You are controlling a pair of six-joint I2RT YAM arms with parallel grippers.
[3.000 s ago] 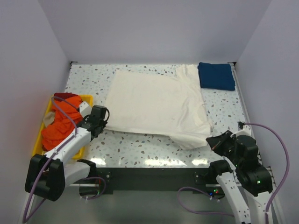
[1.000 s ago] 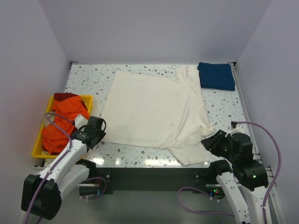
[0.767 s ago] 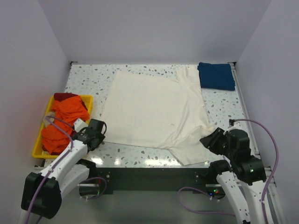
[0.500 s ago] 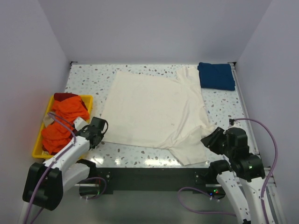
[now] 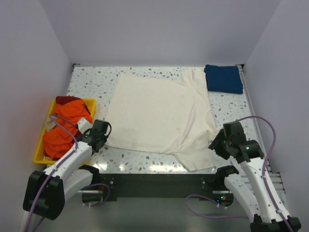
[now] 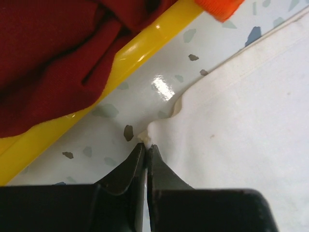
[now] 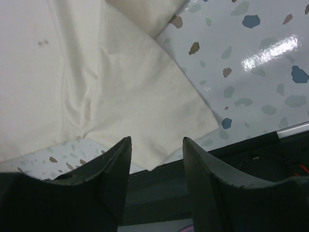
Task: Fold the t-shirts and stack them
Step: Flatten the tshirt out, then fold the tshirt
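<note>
At the near edge: left gripper (image 6: 146, 148) pinching cream t-shirt (image 6: 231, 125) by its corner, right gripper (image 7: 157, 143) open; I'd match grips before lifting.

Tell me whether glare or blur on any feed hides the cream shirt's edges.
Top external: even light, sharp, soft reflections on the table near the front edge, cream t-shirt outline clear. Left wrist: one bright glare spot on the table beside the hem, hem readable. Right wrist: glare streak on bare table, off the sleeve, cloth sharp.
</note>
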